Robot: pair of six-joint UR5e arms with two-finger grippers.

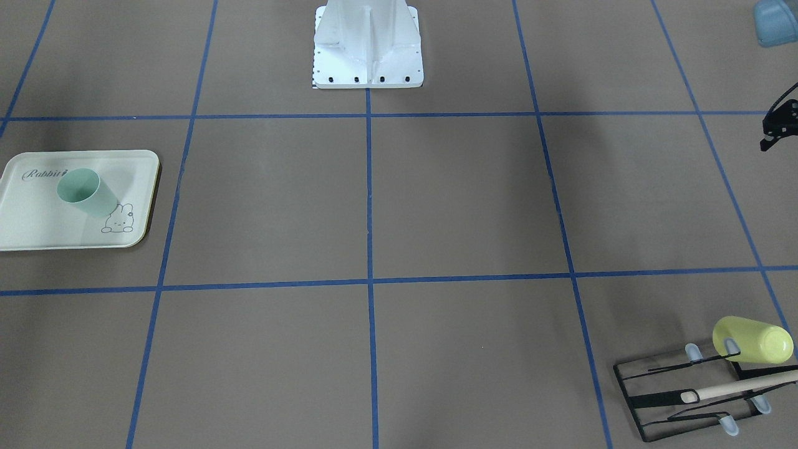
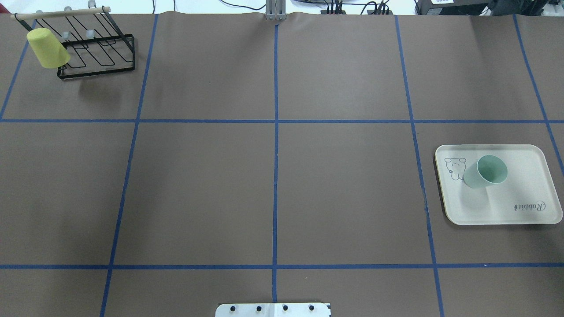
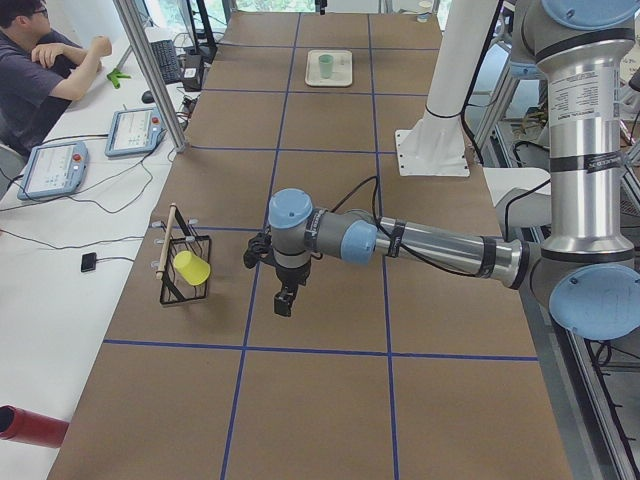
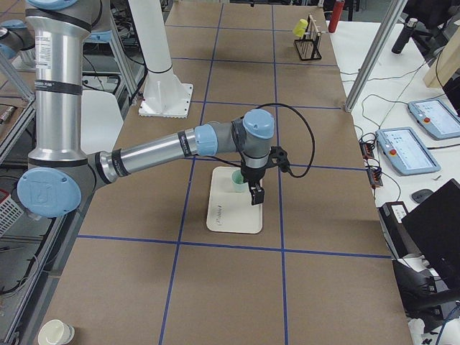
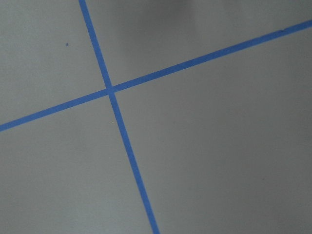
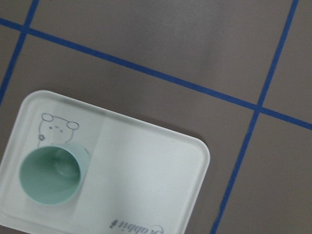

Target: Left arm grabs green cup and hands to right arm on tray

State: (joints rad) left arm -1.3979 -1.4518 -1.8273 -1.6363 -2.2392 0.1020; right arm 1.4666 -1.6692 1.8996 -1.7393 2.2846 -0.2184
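Reads as the closing step, or just past it. Across the brown table (image 2: 198, 189), no handover under way. Right arm (image 4: 151, 154) stretched out over the tray (image 2: 524, 189) at the end on the robot's right. Left arm (image 3: 440, 245) stretched well above bare table near the wire rack (image 1: 654, 399) at the opposite end. Well apart, those two.

On the tray, the green cup (image 2: 484, 172): standing on its base just beside the bunny drawing, touching nothing else. Mouth pointing straight up, open and empty as seen from the right wrist camera. Long axis vertical, wider end on top. Not to be mixed up with the yellow cup (image 2: 47, 48), hung tilted on the rack, far off.

Right gripper (image 4: 255, 195): hanging above the tray close to the green cup, seemingly clear of it. Shown only from the side camera, so cannot tell whether spread or closed. Left gripper (image 3: 285, 300): pointing down over the table, no cup in it. Cannot tell its state either.

Next, probably only a clean retreat: lift straight up, keep off the rim so as not to tip the green cup, then draw both arms back.
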